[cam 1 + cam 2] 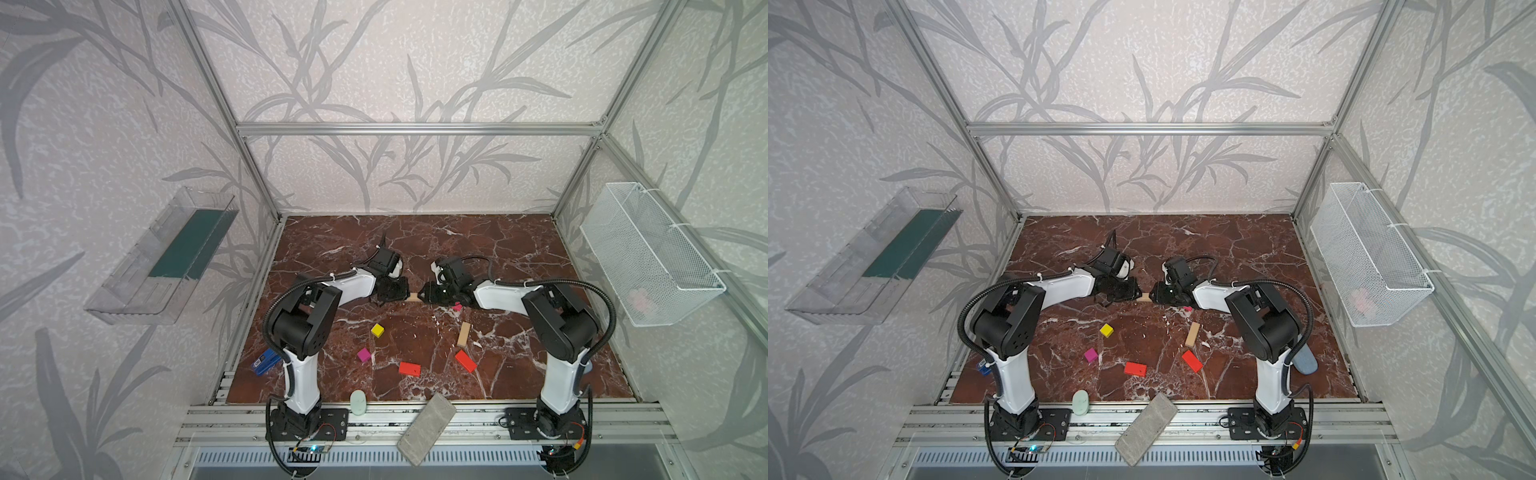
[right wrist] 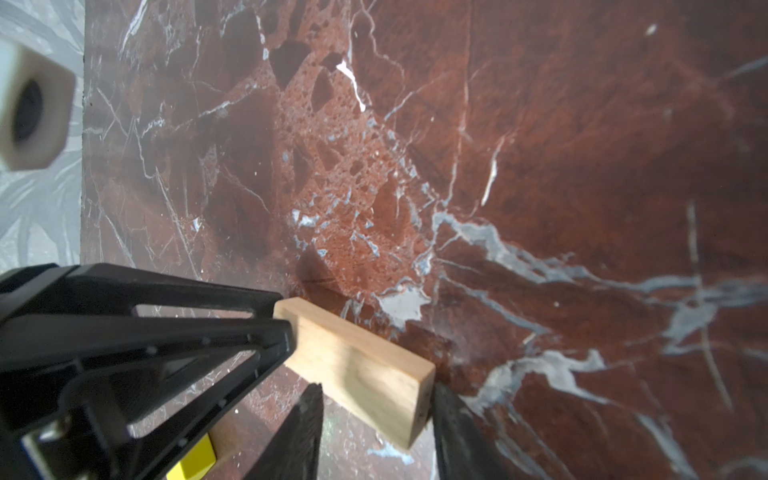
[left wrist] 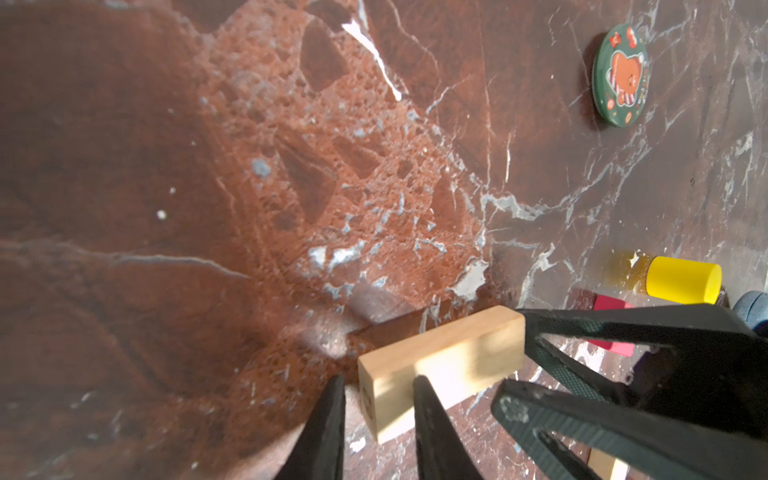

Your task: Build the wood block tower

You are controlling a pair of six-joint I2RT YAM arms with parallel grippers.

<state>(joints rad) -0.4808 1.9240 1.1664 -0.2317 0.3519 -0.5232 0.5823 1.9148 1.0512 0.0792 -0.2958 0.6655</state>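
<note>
A tan bar lies mid-table between both grippers. My left gripper is open around one end of it, with a gap showing beside one finger. My right gripper is open around the other end. The other wood blocks lie singly: a second tan bar, two red rectangles, a yellow cube, a magenta cube, another magenta cube half under my right arm, and a yellow cylinder. No tower shows in any view.
A grey stone brick lies across the front rail beside a pale oval object. A blue stapler is at the front left. A round green badge lies on the marble. A wire basket and a clear tray hang on the walls.
</note>
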